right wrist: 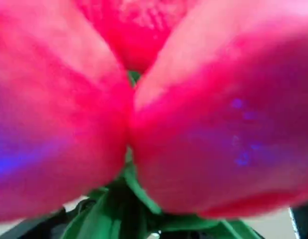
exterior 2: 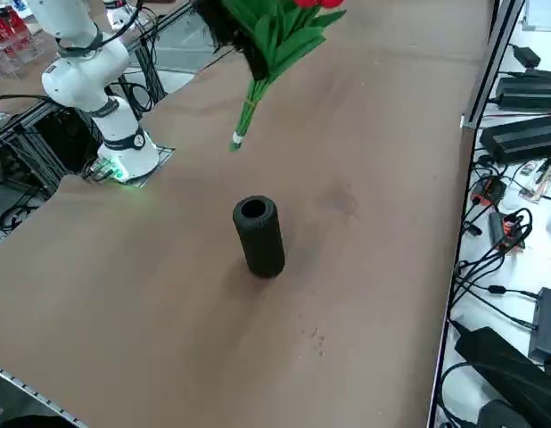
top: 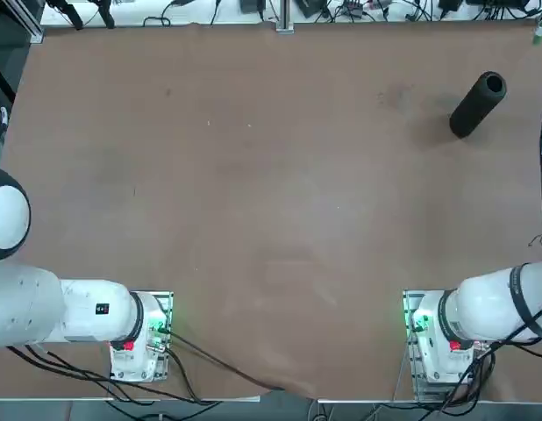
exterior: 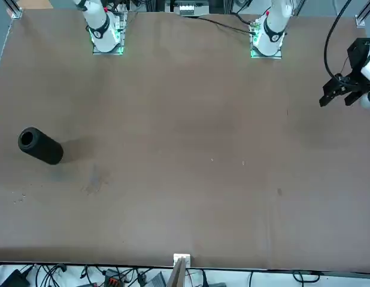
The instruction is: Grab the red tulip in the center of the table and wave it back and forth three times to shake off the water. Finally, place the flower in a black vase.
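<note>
Red-budded artificial tulip bunch point(exterior 2: 280, 40) hangs stem-down in the air, clamped in the right gripper point(exterior 2: 229, 31). Matte black cylinder vase point(exterior 2: 259, 234) stands upright on the brown table point(exterior 2: 124, 267), below the stem tip and toward the near edge, mouth facing up.

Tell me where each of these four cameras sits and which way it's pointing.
Top: overhead, looking straight down on the table; both arm bases at the bottom edge, vase far right.
Front: across the table, facing the robot; bases along the top edge, vase at left.
Right side: raised at the robot's right, looking diagonally down; tulip held above the vase, an arm base behind.
Right wrist: on the working arm; red tulip heads fill it.
Shared: the vase shows in the first three; the tulip in the last two.
</note>
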Robot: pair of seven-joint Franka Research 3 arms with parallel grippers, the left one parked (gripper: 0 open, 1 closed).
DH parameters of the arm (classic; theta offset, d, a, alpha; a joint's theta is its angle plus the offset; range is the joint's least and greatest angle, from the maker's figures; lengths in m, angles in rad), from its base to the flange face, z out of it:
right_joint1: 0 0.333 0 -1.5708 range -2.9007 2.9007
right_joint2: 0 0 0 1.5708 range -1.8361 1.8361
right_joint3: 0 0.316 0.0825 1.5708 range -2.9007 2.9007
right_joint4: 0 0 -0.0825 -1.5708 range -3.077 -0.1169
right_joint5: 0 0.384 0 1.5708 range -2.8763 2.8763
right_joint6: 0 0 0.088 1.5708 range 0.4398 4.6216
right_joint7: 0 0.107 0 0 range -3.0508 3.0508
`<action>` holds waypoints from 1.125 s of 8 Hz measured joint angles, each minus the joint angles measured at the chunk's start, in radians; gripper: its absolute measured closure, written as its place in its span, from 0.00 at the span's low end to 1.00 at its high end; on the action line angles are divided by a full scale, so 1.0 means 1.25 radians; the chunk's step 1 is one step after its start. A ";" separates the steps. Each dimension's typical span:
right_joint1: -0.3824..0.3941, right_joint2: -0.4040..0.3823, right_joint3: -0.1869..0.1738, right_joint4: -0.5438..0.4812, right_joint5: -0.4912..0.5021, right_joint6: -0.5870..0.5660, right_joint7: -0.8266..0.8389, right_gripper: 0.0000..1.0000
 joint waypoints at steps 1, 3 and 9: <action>0.036 -0.003 0.040 0.001 0.000 -0.017 0.055 0.74; 0.136 -0.006 0.123 0.002 -0.035 -0.053 0.262 0.74; 0.322 -0.021 0.125 0.002 -0.169 -0.153 0.603 0.74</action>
